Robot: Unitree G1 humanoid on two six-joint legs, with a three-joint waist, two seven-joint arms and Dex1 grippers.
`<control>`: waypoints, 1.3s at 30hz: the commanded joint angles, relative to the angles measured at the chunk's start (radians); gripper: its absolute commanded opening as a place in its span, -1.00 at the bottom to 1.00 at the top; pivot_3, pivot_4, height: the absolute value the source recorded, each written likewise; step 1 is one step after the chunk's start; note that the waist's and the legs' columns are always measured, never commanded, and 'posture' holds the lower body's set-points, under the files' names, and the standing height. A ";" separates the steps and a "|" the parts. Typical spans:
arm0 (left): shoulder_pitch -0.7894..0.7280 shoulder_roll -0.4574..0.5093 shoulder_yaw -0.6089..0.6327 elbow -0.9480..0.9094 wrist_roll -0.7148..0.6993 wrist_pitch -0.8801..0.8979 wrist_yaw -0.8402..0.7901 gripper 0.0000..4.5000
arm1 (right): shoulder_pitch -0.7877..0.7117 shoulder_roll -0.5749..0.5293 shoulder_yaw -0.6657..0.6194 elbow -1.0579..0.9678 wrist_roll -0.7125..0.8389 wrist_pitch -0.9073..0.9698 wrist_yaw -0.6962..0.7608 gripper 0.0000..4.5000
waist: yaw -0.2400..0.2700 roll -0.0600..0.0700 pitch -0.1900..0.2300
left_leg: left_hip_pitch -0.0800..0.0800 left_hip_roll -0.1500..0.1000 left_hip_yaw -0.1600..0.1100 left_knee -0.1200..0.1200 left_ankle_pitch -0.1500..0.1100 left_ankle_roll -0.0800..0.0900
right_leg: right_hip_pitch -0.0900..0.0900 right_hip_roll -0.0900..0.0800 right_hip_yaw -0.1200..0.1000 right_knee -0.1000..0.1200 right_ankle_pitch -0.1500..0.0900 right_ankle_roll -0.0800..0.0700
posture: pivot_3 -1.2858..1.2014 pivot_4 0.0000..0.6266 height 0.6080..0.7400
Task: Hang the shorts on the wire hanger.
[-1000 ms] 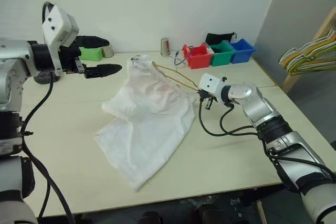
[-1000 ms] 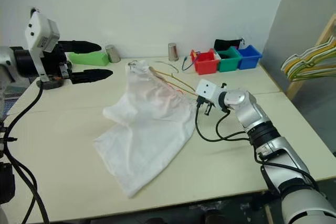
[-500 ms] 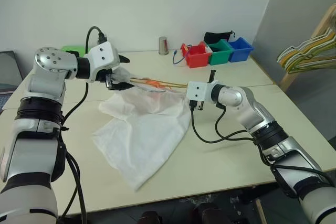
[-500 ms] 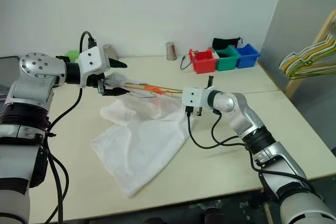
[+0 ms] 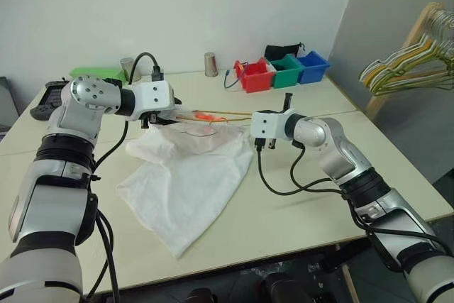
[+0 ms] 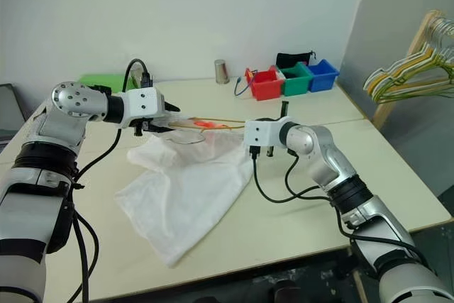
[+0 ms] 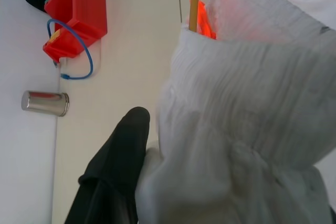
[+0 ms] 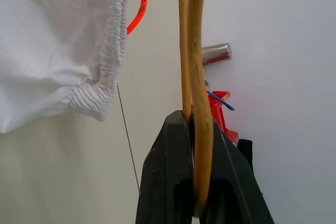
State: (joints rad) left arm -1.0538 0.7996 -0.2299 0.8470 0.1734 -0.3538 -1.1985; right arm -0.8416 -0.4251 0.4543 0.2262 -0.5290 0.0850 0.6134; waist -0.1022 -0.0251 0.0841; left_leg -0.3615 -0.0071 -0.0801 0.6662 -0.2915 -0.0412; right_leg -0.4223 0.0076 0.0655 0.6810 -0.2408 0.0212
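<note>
Your right gripper (image 8: 195, 182) is clamped tight on the wire hanger (image 5: 227, 114); the left gripper (image 5: 172, 107) looks to be still closing on the shorts (image 5: 188, 175) waistband mid-table, can't confirm. Pull the elastic wide before sliding it along. The table (image 5: 312, 196) has room toward the near edge; the bins (image 5: 280, 72) sit by the far edge.

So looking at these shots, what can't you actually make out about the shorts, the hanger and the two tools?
- Left tool, left wrist view: one finger shows; the shorts cover the other, so the grip is unclear.
- Wire hanger, right wrist view: the top edge cuts it off. Its far end goes under the waistband in the head views, hook unseen.
- Orange mark: too small to read.
- Right tool: shut on the wire.
</note>
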 commanded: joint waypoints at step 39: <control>0.332 0.112 0.192 -0.555 -0.242 0.450 -0.070 -1.00 | 0.088 0.010 -0.325 -0.140 0.604 0.776 0.435 0.88 | -0.014 -0.002 -0.008 | 0.001 0.001 -0.004 0.000 0.000 0.000 | 0.001 0.000 -0.003 0.001 0.001 -0.001 | 0.02 -1.00 1.00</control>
State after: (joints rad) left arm -0.7210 0.8899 -0.0957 0.3816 0.0015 0.0041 -1.2551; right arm -0.7426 -0.4365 0.1440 0.0533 0.0175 0.8405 1.0457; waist -0.1165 -0.0267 0.0760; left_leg -0.3602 -0.0056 -0.0838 0.6663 -0.2916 -0.0411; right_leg -0.4209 0.0076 0.0626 0.6826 -0.2400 0.0201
